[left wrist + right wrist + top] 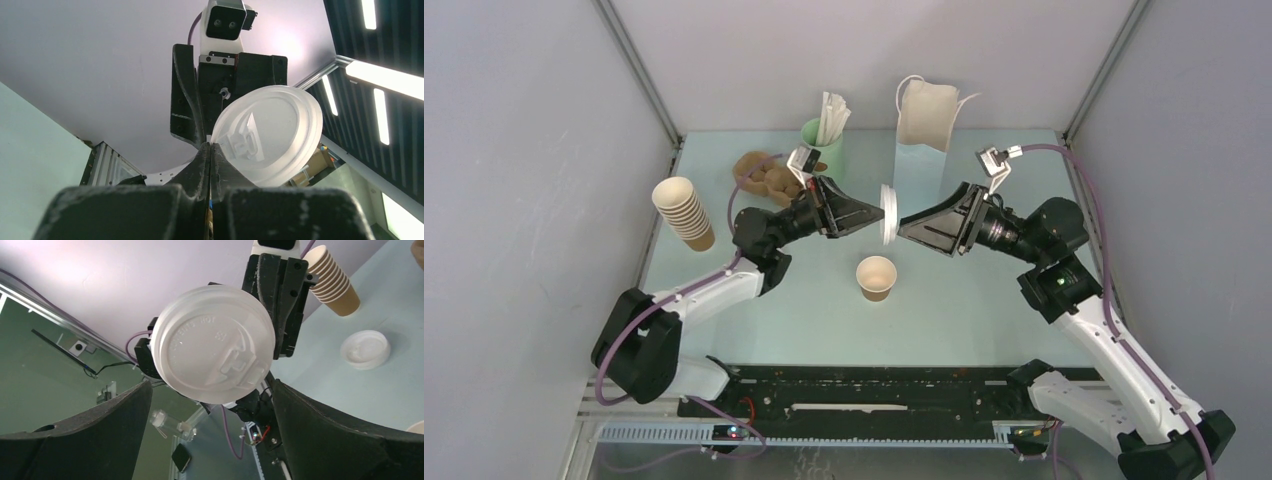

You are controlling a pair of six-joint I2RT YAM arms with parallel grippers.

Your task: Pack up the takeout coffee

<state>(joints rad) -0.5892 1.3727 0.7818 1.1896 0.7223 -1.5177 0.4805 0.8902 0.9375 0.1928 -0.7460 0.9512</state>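
A small brown paper cup (876,277) stands upright and open on the table, with no lid on it. My left gripper (874,213) is shut on the edge of a round white plastic lid (887,213) and holds it on edge in the air, above and behind the cup. The lid also shows in the left wrist view (280,130), pinched at its rim by the left gripper (210,146). My right gripper (906,225) faces the lid from the right. In the right wrist view the lid (212,342) sits in front of the right gripper (211,390), whose jaws stand wide apart.
A white paper bag (927,113) stands at the back. A mint-green cup with white sticks (822,140), brown items (764,175) and a stack of brown cups (686,212) are at the left. Another white lid (365,349) lies on the table.
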